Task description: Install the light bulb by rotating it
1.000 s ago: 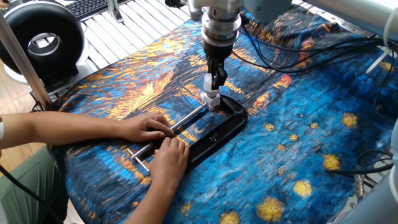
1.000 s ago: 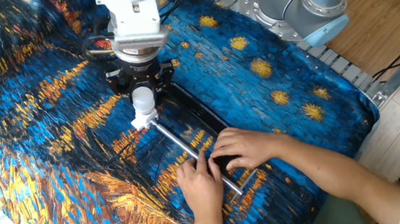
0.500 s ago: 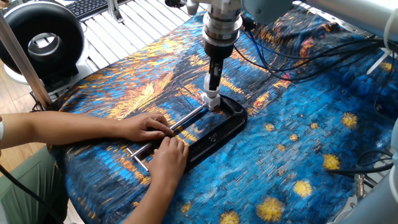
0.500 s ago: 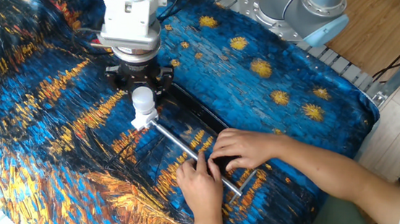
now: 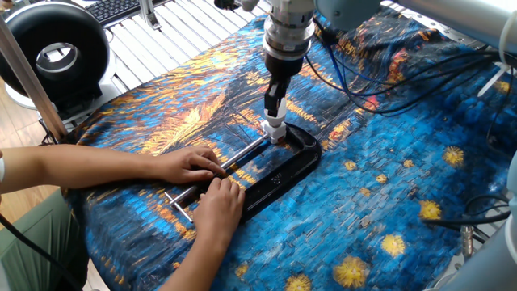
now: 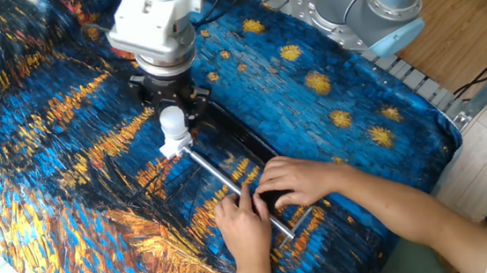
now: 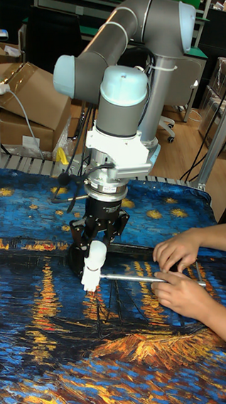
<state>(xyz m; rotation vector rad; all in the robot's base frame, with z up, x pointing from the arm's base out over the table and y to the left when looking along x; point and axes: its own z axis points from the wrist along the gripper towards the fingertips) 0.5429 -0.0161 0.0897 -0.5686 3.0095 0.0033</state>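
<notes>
The small frosted-white light bulb (image 6: 172, 121) stands upright on a white socket base (image 6: 171, 147) at the end of the black C-clamp (image 6: 236, 135). My gripper (image 6: 171, 104) hangs straight over it. Its black fingers (image 6: 145, 92) are closed around the bulb's top and touch the glass. In the tall fixed view the bulb (image 7: 97, 256) sits just below the gripper (image 7: 97, 241). In the one fixed view the gripper (image 5: 275, 108) appears edge-on above the bulb (image 5: 275, 128).
A person's two hands (image 6: 295, 182) (image 6: 242, 225) press down the clamp's silver screw rod (image 6: 220, 176) and frame (image 5: 287, 166). The table wears a blue and orange painted cloth (image 6: 55, 173). Cables (image 5: 380, 77) trail behind the arm, and a round black fan (image 5: 55, 53) stands off the table's corner.
The gripper has stayed at the same height and its wrist has turned. The bulb, clamp and hands have stayed in place.
</notes>
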